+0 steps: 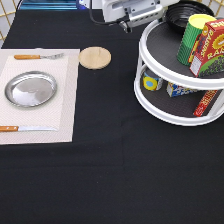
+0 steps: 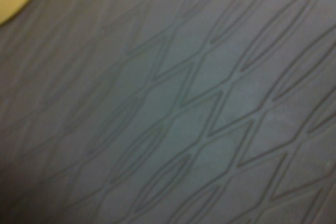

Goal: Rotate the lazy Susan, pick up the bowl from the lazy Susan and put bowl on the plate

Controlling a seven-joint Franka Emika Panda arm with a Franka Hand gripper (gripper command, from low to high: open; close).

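Gripper (image 1: 131, 20) half cropped beside bowl (image 1: 181, 15).

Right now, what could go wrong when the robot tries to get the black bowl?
The bowl sits at the back of the lazy Susan top shelf, tight beside the yellow-green can and red box, so the gripper reaching in might knock them over. The turntable might also spin if pushed. The plate lies far across the table, between a fork and knife.

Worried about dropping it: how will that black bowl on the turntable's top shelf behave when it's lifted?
The bowl looks glossy, so probably slippery. It seems rigid and shallow, likely holding its shape. Wedged behind the yellow-green can near the gripper, it may bump that.
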